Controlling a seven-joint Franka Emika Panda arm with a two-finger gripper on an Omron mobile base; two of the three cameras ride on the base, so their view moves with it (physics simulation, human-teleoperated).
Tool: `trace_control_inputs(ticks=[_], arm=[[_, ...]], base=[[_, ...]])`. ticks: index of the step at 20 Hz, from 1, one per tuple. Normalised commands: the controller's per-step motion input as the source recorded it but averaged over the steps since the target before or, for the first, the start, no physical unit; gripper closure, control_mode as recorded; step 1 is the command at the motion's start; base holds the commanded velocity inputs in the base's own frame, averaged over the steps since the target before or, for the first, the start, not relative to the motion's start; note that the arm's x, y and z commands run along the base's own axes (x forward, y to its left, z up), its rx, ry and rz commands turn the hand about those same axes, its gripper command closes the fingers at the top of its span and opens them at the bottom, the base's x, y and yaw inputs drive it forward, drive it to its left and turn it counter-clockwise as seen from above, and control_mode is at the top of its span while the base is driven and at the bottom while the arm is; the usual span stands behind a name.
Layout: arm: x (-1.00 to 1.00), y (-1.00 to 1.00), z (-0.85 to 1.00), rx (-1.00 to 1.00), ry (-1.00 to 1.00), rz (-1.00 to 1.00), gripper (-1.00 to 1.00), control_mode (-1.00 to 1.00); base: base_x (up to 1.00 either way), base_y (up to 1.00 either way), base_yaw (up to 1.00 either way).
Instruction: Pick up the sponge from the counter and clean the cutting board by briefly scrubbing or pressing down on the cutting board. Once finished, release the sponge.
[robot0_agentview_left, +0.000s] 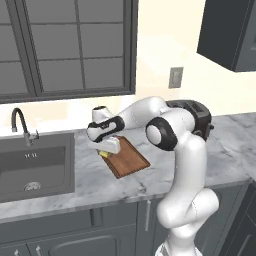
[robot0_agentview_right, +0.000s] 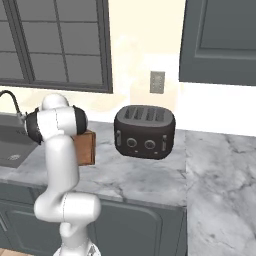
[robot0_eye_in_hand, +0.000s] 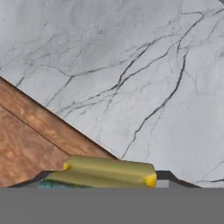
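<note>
Sponge (robot0_eye_in_hand: 107, 173) is sitting right at the gripper (robot0_eye_in_hand: 105, 181), its yellow foam filling the space at the fingertips in the hand view, with a sliver of green at its lower edge. Fingers appear to be clamping on the sponge (their tips are barely showing as dark corners on either side of it). In the left base view the gripper (robot0_agentview_left: 111, 148) is hanging low over the sink-side edge of the cutting board (robot0_agentview_left: 127, 159), and a bit of the sponge (robot0_agentview_left: 103, 154) is peeking out beneath it, at or just over that edge; whether it is pressing on the wood cannot be told. Cutting board is lying flat on the counter (robot0_agentview_left: 210, 155), between the sink (robot0_agentview_left: 35, 167) and the toaster (robot0_agentview_right: 145, 131), angled to the counter's front edge. In the right base view the arm is covering most of the cutting board (robot0_agentview_right: 86, 146). Hand view is showing the board's rim (robot0_eye_in_hand: 39, 120) running diagonally, with bare marbled counter (robot0_eye_in_hand: 131, 65) beyond it.
</note>
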Motion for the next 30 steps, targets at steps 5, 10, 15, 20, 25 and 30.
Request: trace_control_inputs(ticks=[5, 10, 15, 20, 25, 30], arm=[[-0.86, 0.01, -0.20, 0.06, 0.03, 0.00, 1.00, -1.00], [-0.85, 0.00, -0.14, 0.01, 0.06, -0.06, 1.00, -1.00], [-0.78, 0.00, -0.09, 0.00, 0.12, -0.11, 1.00, -1.00], [-0.75, 0.00, -0.06, 0.00, 0.14, -0.11, 1.00, -1.00], [-0.71, 0.00, -0.04, 0.00, 0.14, -0.12, 1.00, -1.00], [-0.13, -0.17, 0.37, -0.01, 0.00, -0.15, 1.00, -1.00]], base=[[0.00, 0.00, 0.00], [0.00, 0.00, 0.00], [0.00, 0.00, 0.00], [0.00, 0.00, 0.00], [0.00, 0.00, 0.00], [0.00, 0.00, 0.00]])
